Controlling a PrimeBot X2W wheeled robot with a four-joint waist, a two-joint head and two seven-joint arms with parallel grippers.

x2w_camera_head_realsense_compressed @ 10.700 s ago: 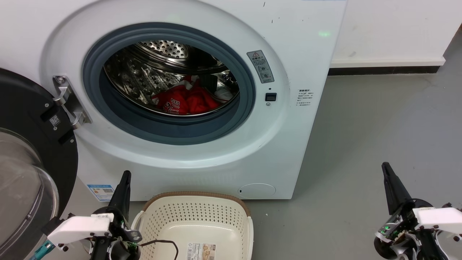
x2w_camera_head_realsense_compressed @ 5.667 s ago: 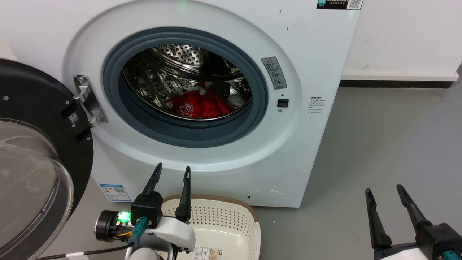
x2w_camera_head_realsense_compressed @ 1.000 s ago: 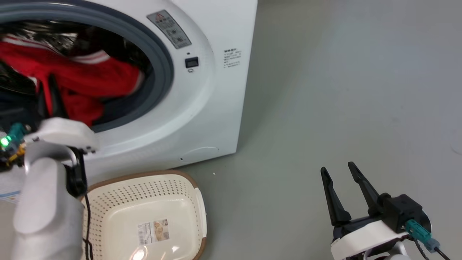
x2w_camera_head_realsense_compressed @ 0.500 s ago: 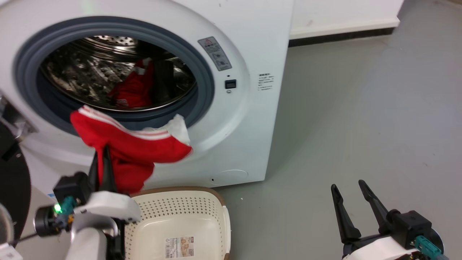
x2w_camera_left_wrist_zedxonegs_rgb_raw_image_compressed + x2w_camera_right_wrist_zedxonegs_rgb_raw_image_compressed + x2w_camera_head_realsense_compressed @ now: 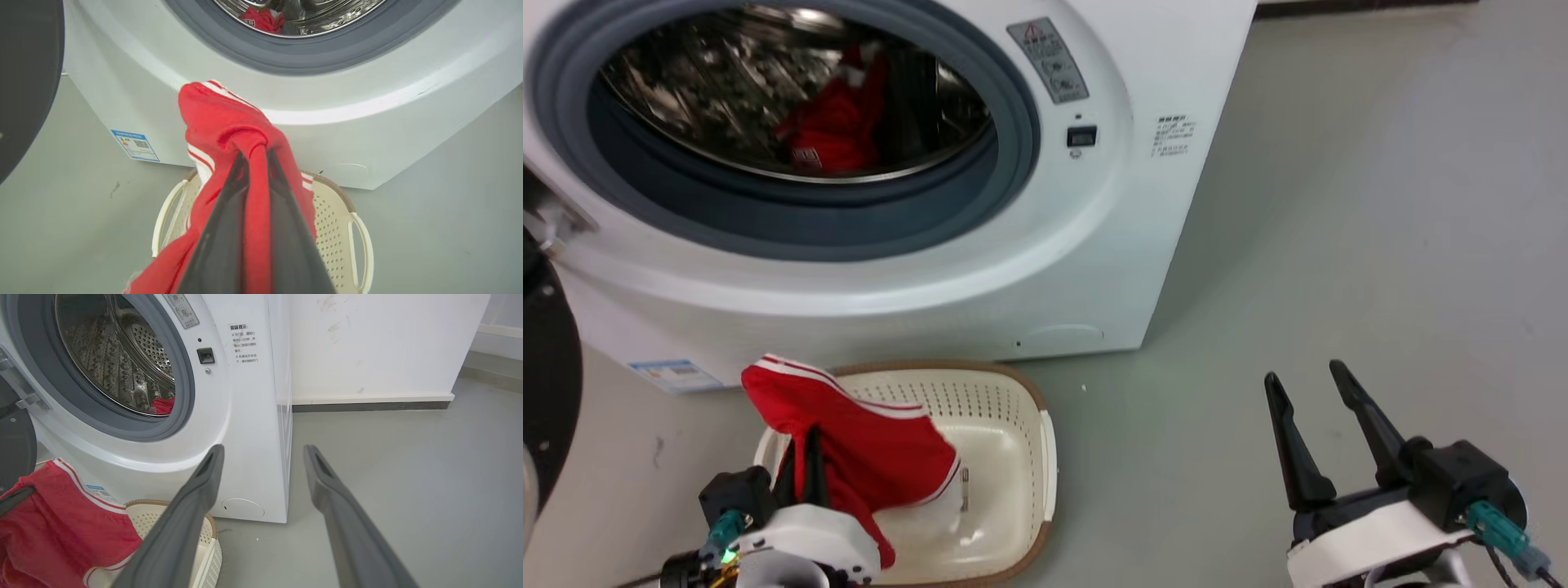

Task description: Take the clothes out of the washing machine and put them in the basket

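- Head view: at seven o'clock the left tool (image 5: 805,461) is clamped on a red garment (image 5: 874,453), which hangs over the basket (image 5: 1045,457). Another red piece (image 5: 837,122) lies inside the washing machine (image 5: 1111,245) at eleven o'clock.
- Left wrist view: its fingers (image 5: 220,228) pinch the red cloth between them, with the basket beneath.
- Right wrist view: the right tool (image 5: 263,448) has its fingers apart, and the floor (image 5: 408,457) lies beyond at three o'clock.

- The left gripper (image 5: 256,157) pinches a red garment (image 5: 220,118) between its dark fingers (image 5: 220,232), above the basket (image 5: 333,228).
- Behind stands the washing machine (image 5: 367,122); more red cloth (image 5: 261,19) lies in its drum.
- Its dark door (image 5: 24,61) hangs open at the left.
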